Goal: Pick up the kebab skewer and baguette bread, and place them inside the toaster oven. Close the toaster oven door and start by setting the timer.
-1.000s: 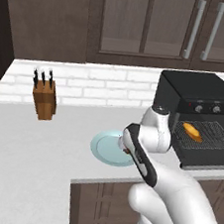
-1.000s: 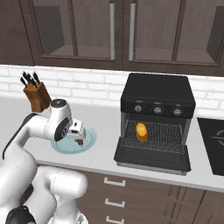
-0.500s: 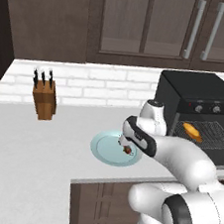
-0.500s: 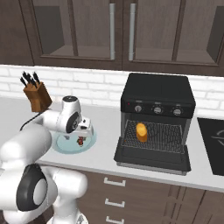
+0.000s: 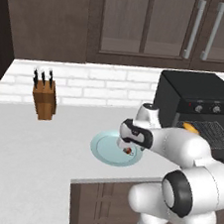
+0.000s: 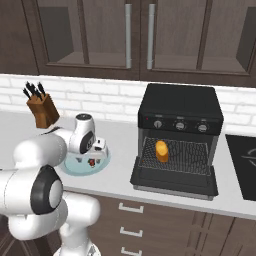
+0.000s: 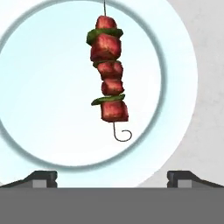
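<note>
- Gripper (image 7: pixel 112 176) jaws wide apart, nothing between them; hangs over plate (image 7: pixel 183 87), pointing down at it.
- In hand view the two finger tips (image 7: pixel 40 177) sit at bottom, one each side, both clear of the skewer (image 7: pixel 108 70).
- Skewer lies on plate: red-brown meat chunks w/ green bits between, thin wire w/ curled hook end nearest the gripper. Sits a bit off plate centre in hand view.
- Left base view: plate (image 5: pixel 101 150) on counter (image 5: pixel 29 148) near front edge, hand (image 5: pixel 130 136) over its right part, a bit of skewer (image 5: pixel 127 150) showing under the hand.
- Right base view: gripper (image 6: pixel 99 149) above plate (image 6: pixel 75 167), skewer (image 6: pixel 92 162) just below it.
- Oven (image 6: pixel 181 107) stands on counter to right of plate, well apart from it. Door (image 6: pixel 172 180) folded down flat, open.
- Bread (image 6: pixel 161 151) lying flat on the oven rack, inside the cavity; orange tip (image 5: pixel 188 127) of it peeks past the arm in left base view.
- Oven knobs (image 6: pixel 180 125) in a row above the opening.
- Knife block (image 5: pixel 44 98) by the brick wall, left of plate, well apart.
</note>
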